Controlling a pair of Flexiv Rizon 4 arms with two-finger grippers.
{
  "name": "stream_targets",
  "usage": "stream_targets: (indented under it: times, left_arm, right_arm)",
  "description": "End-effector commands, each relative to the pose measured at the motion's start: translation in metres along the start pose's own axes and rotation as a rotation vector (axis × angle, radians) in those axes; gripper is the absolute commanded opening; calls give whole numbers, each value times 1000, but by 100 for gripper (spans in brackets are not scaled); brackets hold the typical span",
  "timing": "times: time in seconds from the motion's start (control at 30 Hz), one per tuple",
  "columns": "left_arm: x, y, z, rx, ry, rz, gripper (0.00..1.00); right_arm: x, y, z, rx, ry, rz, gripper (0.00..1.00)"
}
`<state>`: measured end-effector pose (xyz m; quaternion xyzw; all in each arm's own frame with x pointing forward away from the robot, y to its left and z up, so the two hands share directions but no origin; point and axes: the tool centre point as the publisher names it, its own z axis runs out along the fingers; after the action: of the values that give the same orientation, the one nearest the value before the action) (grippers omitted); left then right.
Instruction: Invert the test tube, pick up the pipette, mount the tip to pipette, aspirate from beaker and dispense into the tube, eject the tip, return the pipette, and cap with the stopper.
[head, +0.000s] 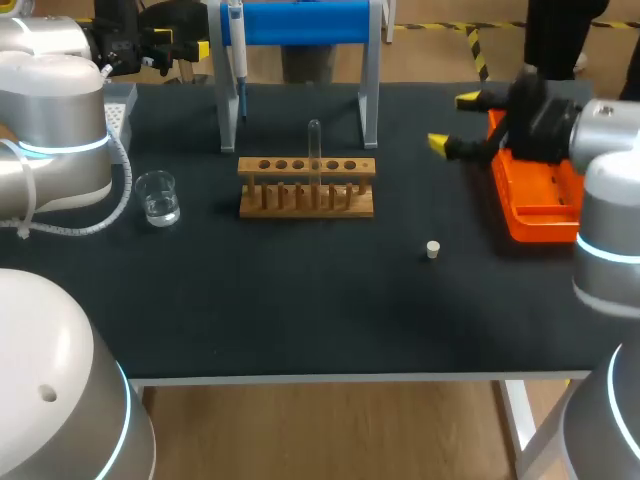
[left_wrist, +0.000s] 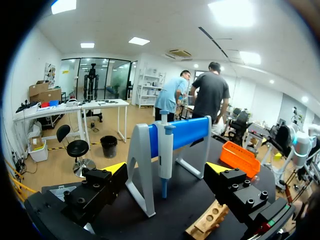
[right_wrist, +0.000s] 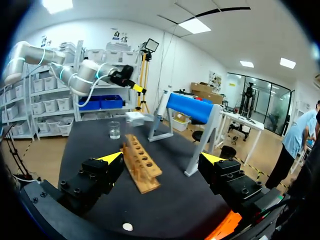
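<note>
The left gripper (left_wrist: 166, 169) was empty, its fingers wide apart, facing the pipette (left_wrist: 165, 150), which hung on the blue stand (left_wrist: 192, 130) ahead of it, untouched. The right gripper (right_wrist: 162, 158), likewise spread and empty, hovered by the orange tray, well apart from the test tube (head: 314, 150) upright in the wooden rack (head: 305, 190).

On a black matte tabletop (head: 300, 300), a pale wooden rack (head: 306, 187) with drilled holes is standing near the middle. A white-legged, blue-barred stand (head: 300, 22) is rising at twelve o'clock; an orange plastic tray (head: 535, 200) is lying at two o'clock.
</note>
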<state>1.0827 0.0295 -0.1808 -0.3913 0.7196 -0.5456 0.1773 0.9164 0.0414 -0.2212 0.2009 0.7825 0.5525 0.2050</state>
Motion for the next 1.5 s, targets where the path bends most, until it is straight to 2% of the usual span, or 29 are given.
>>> stream_targets:
  times: [0.03, 0.33, 0.8, 0.93, 1.0, 1.1, 1.27, 1.37, 1.5]
  left_arm:
    - [0, 0, 0, 1, 1, -1, 100]
    - [0, 0, 0, 1, 1, -1, 100]
    - [0, 0, 0, 1, 1, -1, 100]
    - [37, 17, -20, 37, -1, 46, 100]
    - [60, 31, -30, 12, -26, 76, 100]
    - [100, 54, -47, 21, -26, 103, 100]
    - [151, 88, -65, 41, -28, 132, 100]
    - [173, 105, -69, 50, -17, 145, 100]
    - [188, 122, -71, 63, -20, 151, 100]
  right_arm:
    - [27, -13, 7, -64, 4, -32, 100]
    - [49, -20, 18, -58, 36, -56, 100]
    - [49, -20, 18, -58, 36, -56, 100]
    - [49, -20, 18, -58, 36, -56, 100]
    - [49, -20, 18, -58, 36, -56, 100]
    - [49, -20, 18, -58, 36, -56, 100]
    - [49, -20, 18, -58, 36, -56, 100]
    - [49, -20, 18, -58, 36, -56, 100]
    - [49, -20, 18, -58, 36, -56, 100]
